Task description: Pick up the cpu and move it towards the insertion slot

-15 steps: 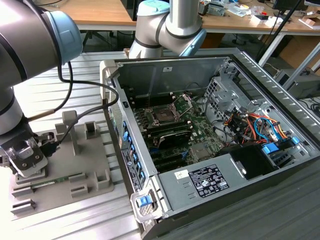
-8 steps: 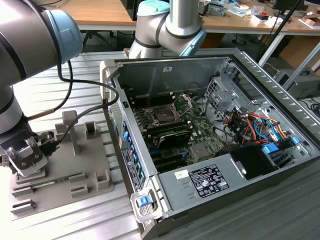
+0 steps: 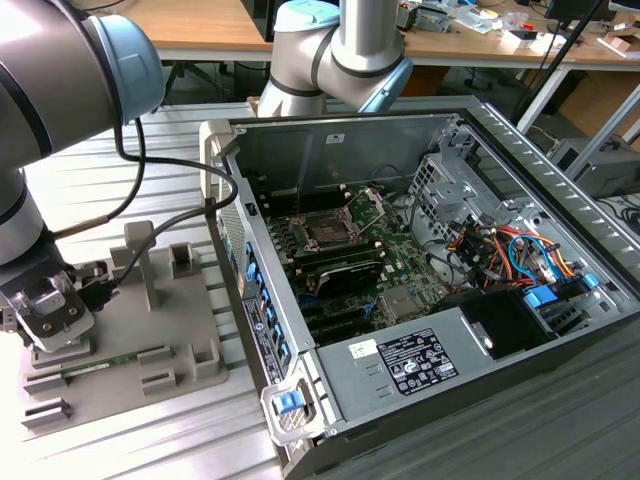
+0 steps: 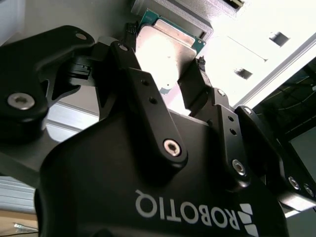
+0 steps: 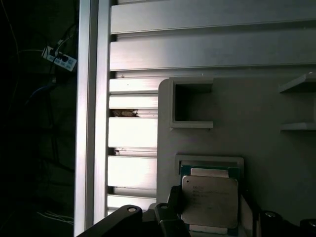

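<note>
— So, where do we find the cpu (image 5: 209, 203), the small flat square chip with the silvery-white metal top and thin green rim?

— We find it lying flat in a shallow square recess of the pale grey plastic fixture plate (image 5: 266, 143), as both wrist views show.

— And what do we make of the black two-fingered gripper (image 4: 160, 55)?

— We see its fingers (image 4: 136, 79) set narrow, one against each of two opposite edges of the chip, so we count it as closed on the cpu.

— What lies around that?

— Beneath the plate we see the silver aluminium table (image 5: 197, 49). In the exterior view the grey and blue arm (image 3: 70, 70) stands over the plate at the exterior view's left, and the open grey metal computer case (image 3: 320, 150) lies just beside the plate on the exterior view's right.

— And the insertion slot (image 3: 326, 232)?

— We see it inside the case, a square dark socket in a silver frame on the green circuit board (image 3: 400, 265), its hinged silver retention plate (image 3: 372, 205) tilted up, well apart from the cpu.
</note>
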Available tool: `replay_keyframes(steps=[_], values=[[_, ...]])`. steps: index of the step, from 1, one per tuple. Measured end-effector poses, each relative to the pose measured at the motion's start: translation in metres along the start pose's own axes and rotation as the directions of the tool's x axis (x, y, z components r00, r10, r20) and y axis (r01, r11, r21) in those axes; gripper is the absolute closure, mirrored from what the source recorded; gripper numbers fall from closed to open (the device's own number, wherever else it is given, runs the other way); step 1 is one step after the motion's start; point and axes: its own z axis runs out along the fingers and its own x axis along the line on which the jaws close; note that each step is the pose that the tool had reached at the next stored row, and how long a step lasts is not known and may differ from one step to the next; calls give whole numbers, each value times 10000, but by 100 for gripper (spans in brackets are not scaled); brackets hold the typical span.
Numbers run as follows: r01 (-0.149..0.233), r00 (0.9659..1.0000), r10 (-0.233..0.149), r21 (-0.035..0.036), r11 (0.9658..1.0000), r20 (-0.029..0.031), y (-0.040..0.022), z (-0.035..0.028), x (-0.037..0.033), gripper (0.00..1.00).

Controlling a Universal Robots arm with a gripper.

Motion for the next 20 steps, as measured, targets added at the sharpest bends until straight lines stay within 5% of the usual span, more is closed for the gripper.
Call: replay_keyframes(steps=[20], values=[[0, 10000, 0, -2, 10000, 0, 2, -59, 0, 45]])
